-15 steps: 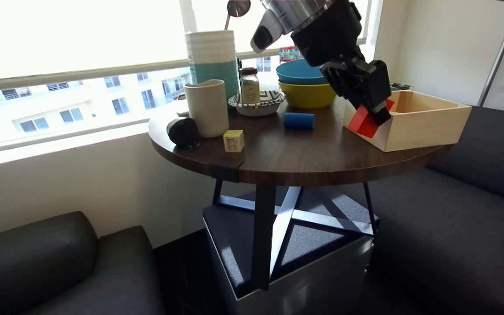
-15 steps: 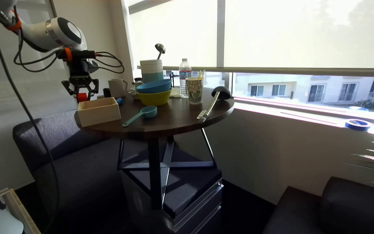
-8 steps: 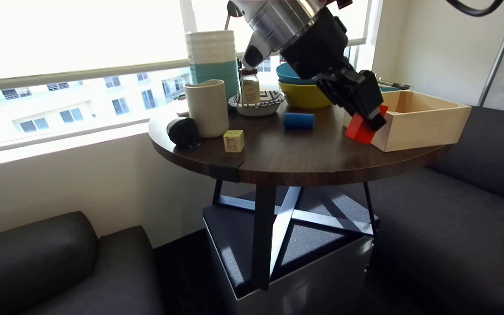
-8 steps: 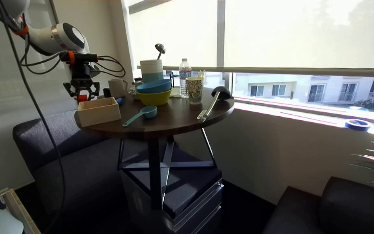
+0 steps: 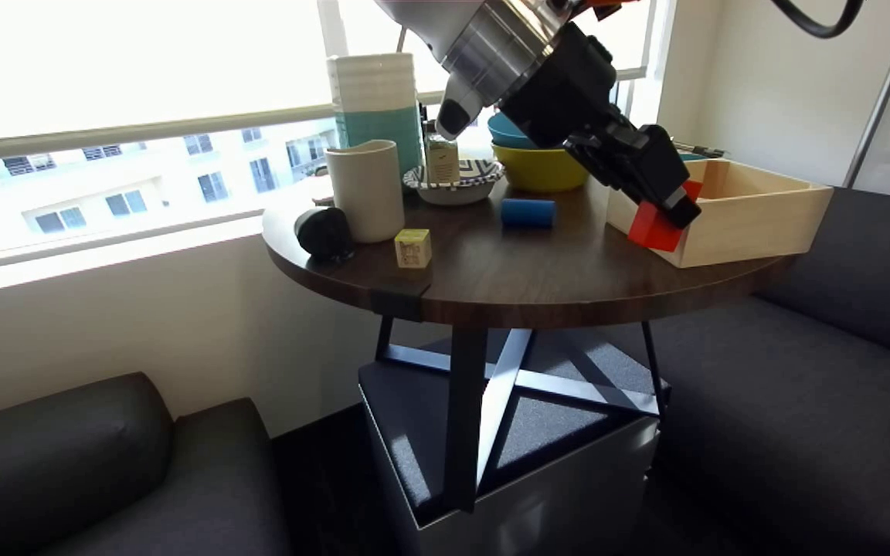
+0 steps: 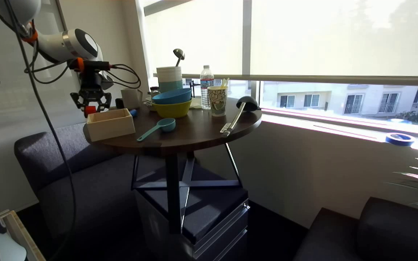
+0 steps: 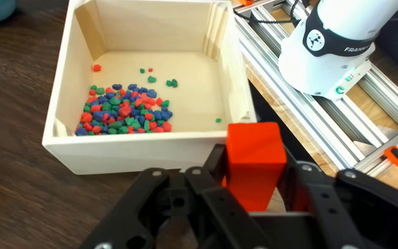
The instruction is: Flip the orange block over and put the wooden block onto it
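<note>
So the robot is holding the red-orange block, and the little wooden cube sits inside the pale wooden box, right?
Not quite: the little wooden cube is not in the pale wooden box. An exterior view shows it on the dark round table, near the white mug. The jaws do hold the red-orange block.

In an exterior view, the round table [image 5: 538,278] is framed from slightly above its top, window [image 5: 144,85] at left, wooden tray [image 5: 754,229] at right. In an exterior view, the table is shot from roughly the opposite end and farther back: robot base [image 6: 7,241] cut off at lower left, tray left, window right. Table, tray, window and bowls [image 6: 172,105] are shared by both exterior views. Wrist view is angled down from close in, past the gripper [image 7: 252,164], into the tray; robot base is caught at upper right.
</note>
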{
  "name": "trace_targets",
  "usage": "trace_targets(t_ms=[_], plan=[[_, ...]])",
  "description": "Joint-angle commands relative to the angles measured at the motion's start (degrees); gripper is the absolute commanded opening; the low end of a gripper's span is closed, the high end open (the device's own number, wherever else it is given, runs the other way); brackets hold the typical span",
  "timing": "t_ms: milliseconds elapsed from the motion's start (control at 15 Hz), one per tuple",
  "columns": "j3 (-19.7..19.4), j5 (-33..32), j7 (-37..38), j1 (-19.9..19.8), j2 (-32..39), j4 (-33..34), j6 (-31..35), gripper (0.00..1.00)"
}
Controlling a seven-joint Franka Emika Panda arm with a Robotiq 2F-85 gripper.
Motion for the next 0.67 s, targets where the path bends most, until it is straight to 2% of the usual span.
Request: trace_targets(t_ms=[0, 600], plan=[[0.49, -0.87, 1.58, 0.49, 1.82, 2.96, -3.72, 0.12], [0.44, 2.35, 2.10, 0.01, 2.16, 3.77, -1.87, 0.12]])
